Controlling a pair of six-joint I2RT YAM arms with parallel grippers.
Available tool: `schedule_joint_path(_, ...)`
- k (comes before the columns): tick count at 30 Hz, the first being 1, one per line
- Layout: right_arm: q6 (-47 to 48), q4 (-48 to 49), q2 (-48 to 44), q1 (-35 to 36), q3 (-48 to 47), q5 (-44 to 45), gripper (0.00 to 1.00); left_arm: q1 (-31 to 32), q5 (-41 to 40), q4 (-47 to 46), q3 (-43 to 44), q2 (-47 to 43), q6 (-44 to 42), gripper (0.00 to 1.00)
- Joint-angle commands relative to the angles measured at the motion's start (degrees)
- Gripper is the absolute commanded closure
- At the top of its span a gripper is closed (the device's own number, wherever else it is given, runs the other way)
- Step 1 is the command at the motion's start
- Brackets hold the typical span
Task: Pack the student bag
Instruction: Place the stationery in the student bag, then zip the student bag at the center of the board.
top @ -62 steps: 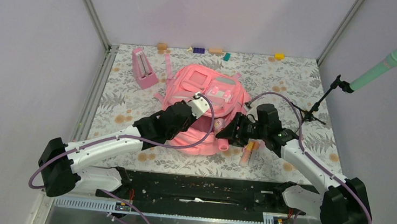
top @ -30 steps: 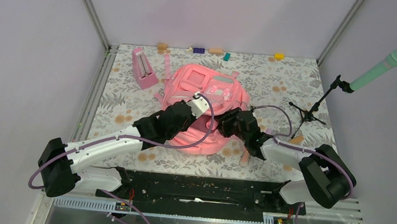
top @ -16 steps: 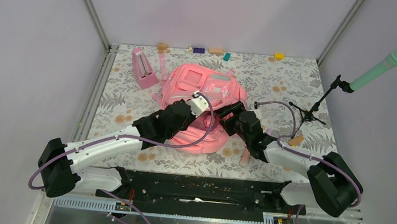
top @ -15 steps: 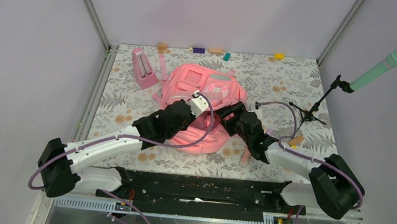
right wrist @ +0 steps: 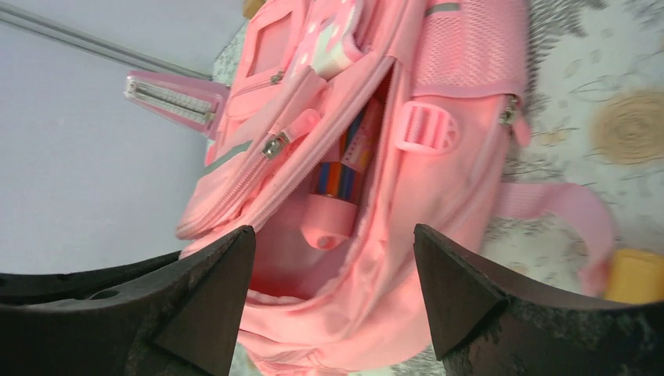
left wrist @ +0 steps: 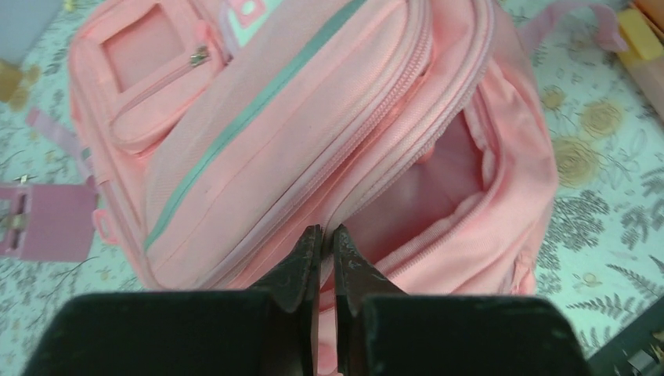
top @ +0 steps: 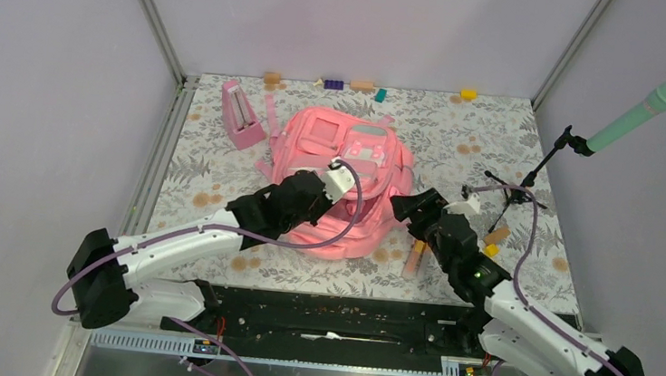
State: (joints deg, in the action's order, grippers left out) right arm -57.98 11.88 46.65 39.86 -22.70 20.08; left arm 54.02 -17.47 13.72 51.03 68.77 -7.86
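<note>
Left end effector (left wrist: 323,235) is pinched shut on the zip rim of the student bag (top: 320,137), which lies flat mid-counter (top: 471,132), its mouth toward the near edge. Right end effector (right wrist: 330,235) hangs wide open and empty just beside that mouth, where a pink case (right wrist: 327,223) sits inside. Soft, floppy fabric will likely sag and slide; stitched zip edges or straps look the surest holds.

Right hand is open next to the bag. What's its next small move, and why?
Probably swing the right hand over the orange stick lying on the table by the student bag. The hand is open and empty, while the left hand pinches the bag's opening, which gapes with items inside.
</note>
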Motion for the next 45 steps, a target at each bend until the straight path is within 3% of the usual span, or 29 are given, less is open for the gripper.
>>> schedule_joint_path(1, 10.92, -6.90, -8.10, 0.38, 3.38, 5.41, 0.20, 1.09, 8.71, -3.30, 4.10, 1.10, 1.73, 1.00)
schedule_joint_path(2, 13.39, -6.86, -10.03, 0.36, 4.05, 4.67, 0.21, 1.29, 9.35, -3.04, 4.30, 1.16, 1.57, 0.96)
schedule_joint_path(5, 19.48, -8.31, -14.76, 0.40, 4.92, 1.98, 0.22, 1.44, 12.16, -2.89, 4.24, -0.11, 1.69, 0.71)
schedule_joint_path(9, 24.87, -11.04, -18.14, 0.46, 4.23, -0.69, 0.21, 1.44, 15.62, -6.02, 1.96, -4.82, 2.08, 0.27)
schedule_joint_path(11, 26.62, -11.33, -18.48, 0.50, 3.66, -1.66, 0.21, 1.40, 14.72, -6.16, 1.55, -7.05, 2.27, 0.14)
schedule_joint_path(14, 28.24, -10.79, -16.65, 1.05, 1.69, -3.50, 0.21, 0.36, 10.47, -4.52, 2.13, -9.01, 4.00, 0.03)
schedule_joint_path(16, 29.15, -9.95, -13.66, 2.26, -0.35, -4.14, 0.22, -2.64, 9.98, -1.96, 3.73, -9.08, 6.60, 0.01)
schedule_joint_path(22, 32.26, -6.79, -2.18, 11.39, -7.73, -0.64, 0.24, -23.48, 26.07, 3.91, 3.57, -8.38, 23.84, 0.01)
schedule_joint_path(26, 33.84, -6.42, 8.50, 18.21, -15.60, 2.44, 0.26, -30.94, 31.46, 5.59, -0.63, -9.03, 30.28, 0.01)
schedule_joint_path(30, 33.03, -7.42, 19.62, 21.76, -23.24, 1.31, 0.34, -36.96, 37.55, 3.57, -6.36, -9.73, 34.13, 0.02)
schedule_joint_path(36, 32.79, -7.92, 31.50, 24.15, -30.90, -2.15, 0.44, -44.77, 46.81, 3.02, -10.31, -6.07, 36.47, 0.16)
schedule_joint_path(40, 32.06, -7.91, 35.54, 25.89, -33.97, -4.92, 0.49, -47.19, 51.85, 0.31, -12.25, -3.42, 39.19, 0.27)
schedule_joint_path(45, 30.89, -8.32, 39.13, 27.54, -35.64, -5.37, 0.50, -47.60, 55.13, -1.20, -12.30, -0.01, 40.57, 0.32)
